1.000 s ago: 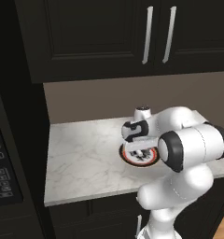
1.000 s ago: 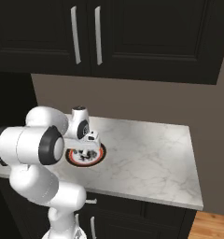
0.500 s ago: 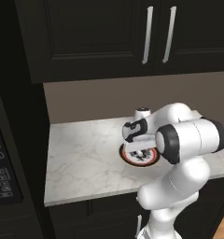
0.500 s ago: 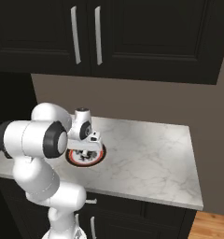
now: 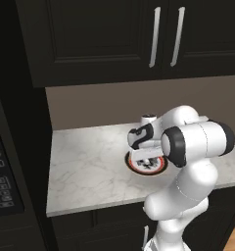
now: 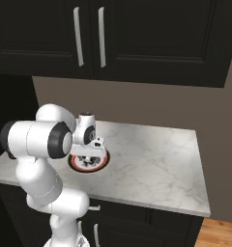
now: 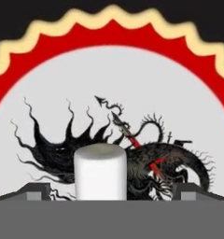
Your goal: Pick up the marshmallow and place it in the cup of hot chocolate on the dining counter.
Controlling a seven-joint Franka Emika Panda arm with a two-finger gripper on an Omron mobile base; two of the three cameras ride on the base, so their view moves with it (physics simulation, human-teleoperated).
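A white cylindrical marshmallow stands upright on a round plate with a red and cream scalloped rim and a black dragon drawing. My gripper is open and points straight down at the plate. Its two dark fingertips stand either side of the marshmallow, well apart from it. In the base views the hand hangs low over the plate on the small marble worktop. From the right side the gripper covers only the back part of the plate. The cup of hot chocolate and the dining counter are out of view.
The marble worktop has black cabinet fronts below and black wall cabinets with steel handles above. A dark tall unit closes the left side. Bare marble stretches to the right of the plate.
The arm's elbow has shifted a little. The hand stays low over the plate with its jaws as wide as before.
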